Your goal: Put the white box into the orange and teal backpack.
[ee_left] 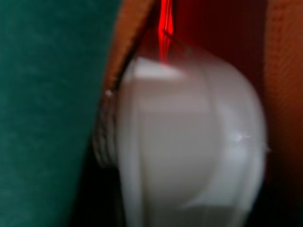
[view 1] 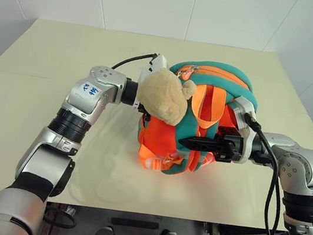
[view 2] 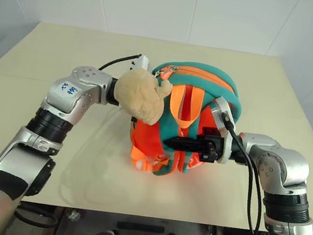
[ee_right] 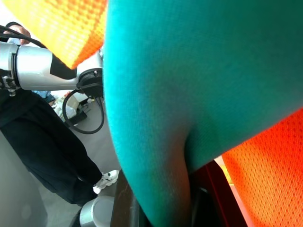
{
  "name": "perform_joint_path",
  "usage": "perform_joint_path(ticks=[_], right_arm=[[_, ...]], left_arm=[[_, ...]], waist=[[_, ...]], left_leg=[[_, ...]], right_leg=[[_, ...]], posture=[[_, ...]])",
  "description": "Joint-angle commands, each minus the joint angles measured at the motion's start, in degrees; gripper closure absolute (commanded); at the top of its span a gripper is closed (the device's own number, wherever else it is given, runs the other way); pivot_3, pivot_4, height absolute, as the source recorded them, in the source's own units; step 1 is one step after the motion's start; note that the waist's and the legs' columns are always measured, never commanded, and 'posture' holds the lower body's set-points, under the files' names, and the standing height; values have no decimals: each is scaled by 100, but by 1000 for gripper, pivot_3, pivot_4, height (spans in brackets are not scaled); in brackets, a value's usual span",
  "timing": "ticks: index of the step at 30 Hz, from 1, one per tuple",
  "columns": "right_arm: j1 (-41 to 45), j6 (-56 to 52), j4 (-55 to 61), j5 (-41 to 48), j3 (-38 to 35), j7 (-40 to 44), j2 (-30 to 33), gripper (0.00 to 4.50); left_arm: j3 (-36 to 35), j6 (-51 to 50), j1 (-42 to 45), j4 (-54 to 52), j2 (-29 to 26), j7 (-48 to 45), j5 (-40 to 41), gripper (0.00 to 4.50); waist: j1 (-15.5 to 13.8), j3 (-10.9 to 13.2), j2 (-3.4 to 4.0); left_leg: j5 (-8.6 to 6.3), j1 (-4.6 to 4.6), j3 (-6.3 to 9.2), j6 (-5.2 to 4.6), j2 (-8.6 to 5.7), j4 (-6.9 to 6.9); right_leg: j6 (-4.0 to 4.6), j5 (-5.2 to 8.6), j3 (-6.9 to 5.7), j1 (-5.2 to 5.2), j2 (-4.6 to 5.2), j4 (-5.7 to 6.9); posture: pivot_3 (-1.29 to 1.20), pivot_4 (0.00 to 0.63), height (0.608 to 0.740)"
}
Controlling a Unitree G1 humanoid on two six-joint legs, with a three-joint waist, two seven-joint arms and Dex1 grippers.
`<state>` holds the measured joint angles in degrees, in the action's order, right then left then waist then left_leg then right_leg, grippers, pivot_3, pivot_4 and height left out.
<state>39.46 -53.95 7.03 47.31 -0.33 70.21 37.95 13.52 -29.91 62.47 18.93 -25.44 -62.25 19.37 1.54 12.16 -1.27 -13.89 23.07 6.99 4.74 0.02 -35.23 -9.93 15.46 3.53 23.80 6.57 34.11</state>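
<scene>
From the head camera, the orange and teal backpack stands in the middle of the table, its straps turned toward the robot. The right gripper lies level across the front of the backpack, pointing toward the left arm, its black fingers pressed together on a strap of the backpack. A tan plush toy hangs at the backpack's left side, just in front of the left arm's wrist. The left gripper reaches in behind that toy, into the backpack's side; from here its fingers are hidden and I cannot tell whether they are spread or closed.

In the left wrist view, the white box sits directly ahead of the left gripper, very close, with teal cloth on one side of it and orange lining on the other, so it is inside the backpack's opening. Whether the fingers touch the box cannot be made out.

In the right wrist view, a fold of teal strap runs right up to the gripper's base, with orange mesh beside it. Beyond it the left arm shows, and a person in dark trousers stands past the table.
</scene>
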Motion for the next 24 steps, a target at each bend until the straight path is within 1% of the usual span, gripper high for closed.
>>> perform_joint_path(ticks=[1,3,5,6,8,11,13,16,19,21,24], right_arm=[[-109,-31,312,226,-167,-97,-12,4500],[-155,-31,349,266,-186,-148,-5,4500],[-189,-8,359,277,-178,-186,0,4500],[-201,2,357,282,-174,-190,5,4500],[-212,32,334,275,-151,-190,10,4500],[-180,83,251,225,-87,-181,-13,4500],[-164,111,205,193,-52,-164,-25,4500],[-137,137,145,155,-4,-130,-43,4500],[-85,176,53,103,60,-87,-82,4500],[-39,217,-19,61,119,-46,-109,4500],[28,251,-94,25,174,-5,-151,4500]], left_arm=[[-243,113,-102,-143,-89,-18,-38,1304],[-465,289,-130,-110,-233,-117,11,710],[-817,317,-167,-29,-390,-403,293,114],[-1010,334,-170,75,-475,-517,428,29],[-1323,618,-216,280,-668,-825,590,29],[-1579,698,-407,392,-1192,-1404,699,29],[-1648,609,-636,205,-1526,-1698,754,29],[-1893,352,-885,-238,-1730,-1676,993,29],[-2088,178,-1064,-673,-1673,-1414,1171,29],[-2158,188,-1148,-877,-1509,-1157,1220,29],[-2234,479,-1226,-1022,-1187,-734,1127,29]], waist=[[1,0,0],[14,0,0],[38,0,0],[40,0,0],[46,0,0],[48,0,1],[39,0,1],[8,0,0],[-19,1,-1],[-4,1,-1],[14,1,-1]], left_leg=[[2,0,0,-1,0,0],[4,-1,2,-1,0,-2],[6,-2,2,-1,0,-2],[6,-2,2,-1,0,-2],[8,-2,2,-2,0,-2],[8,-2,2,-2,1,-2],[8,-2,1,-2,0,-2],[8,-1,2,-2,0,-2],[9,5,12,-1,-1,-5],[10,5,12,-1,-2,-7],[12,-4,12,-1,-2,-8]], right_leg=[[0,0,0,0,0,2],[0,0,0,0,0,8],[0,0,1,2,-1,14],[1,0,1,4,-1,18],[3,1,1,10,-1,27],[6,3,1,14,-1,33],[7,3,1,14,0,33],[7,3,1,12,0,47],[6,3,-1,11,-1,50],[6,3,-1,9,0,51],[7,3,-1,9,-1,46]], posture=[[0,150,740],[0,150,740],[0,150,740],[0,150,740],[0,150,740],[0,150,740],[0,150,740],[0,150,740],[0,150,740],[0,150,740],[0,150,740]])
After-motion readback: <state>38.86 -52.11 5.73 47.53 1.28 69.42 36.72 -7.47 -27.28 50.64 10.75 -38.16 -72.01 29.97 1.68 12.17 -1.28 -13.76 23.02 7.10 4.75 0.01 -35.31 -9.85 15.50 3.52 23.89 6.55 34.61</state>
